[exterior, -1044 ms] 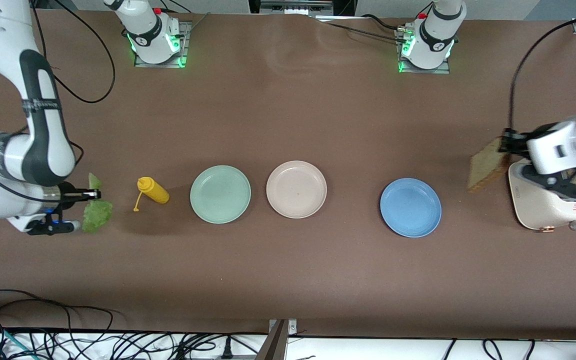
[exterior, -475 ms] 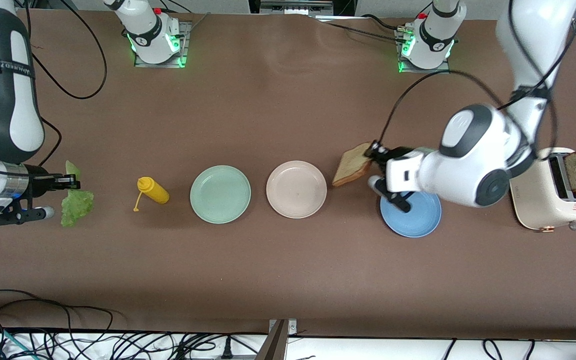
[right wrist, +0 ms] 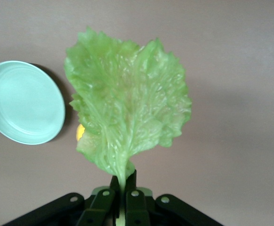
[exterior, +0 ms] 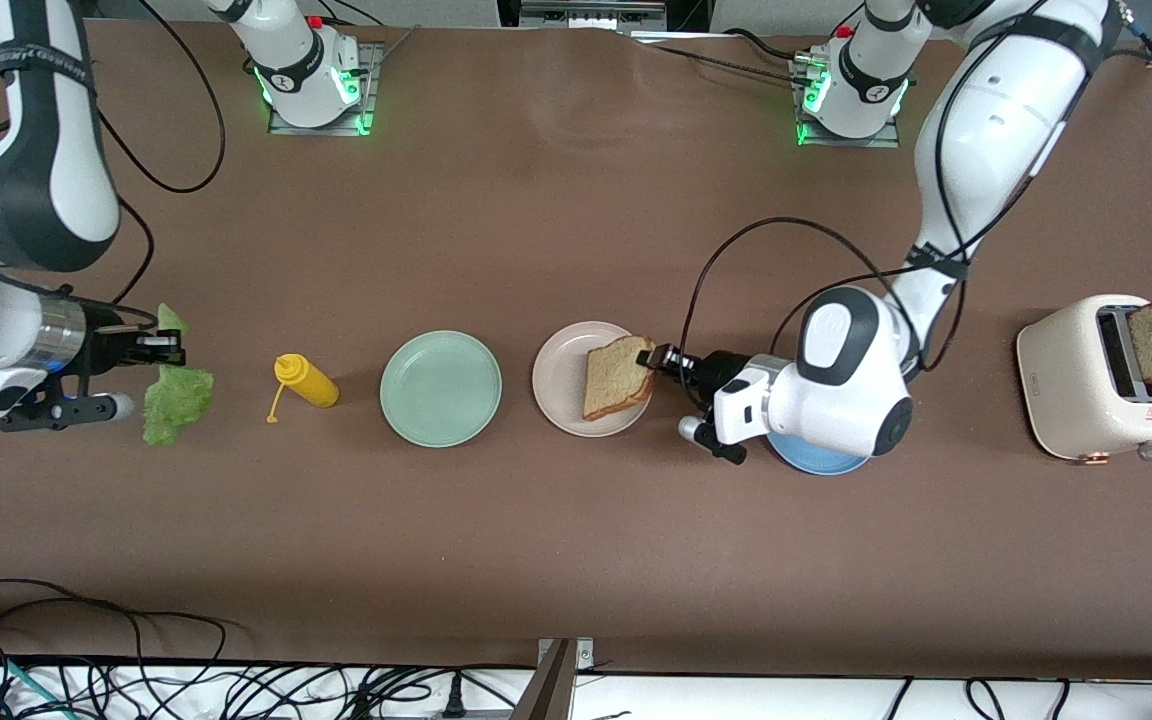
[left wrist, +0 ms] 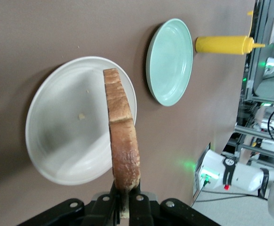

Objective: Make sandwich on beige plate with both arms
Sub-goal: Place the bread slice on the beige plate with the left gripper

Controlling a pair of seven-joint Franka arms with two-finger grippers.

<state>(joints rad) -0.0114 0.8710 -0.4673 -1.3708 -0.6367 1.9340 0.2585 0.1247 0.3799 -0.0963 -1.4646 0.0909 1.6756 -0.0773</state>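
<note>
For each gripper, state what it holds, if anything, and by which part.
The left gripper pinches a toast slice by one edge, over the beige plate. The right gripper pinches a lettuce leaf by its stem end.

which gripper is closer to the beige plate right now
Left. The left gripper holds a toast slice over the beige plate, at its rim. The right gripper holds lettuce above the right arm's end of the table, past the mustard bottle.

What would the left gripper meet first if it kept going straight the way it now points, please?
Probably the beige plate: the left gripper, shut on a toast slice, points over it toward the mint-green plate. Its height above the plate is unclear.
</note>
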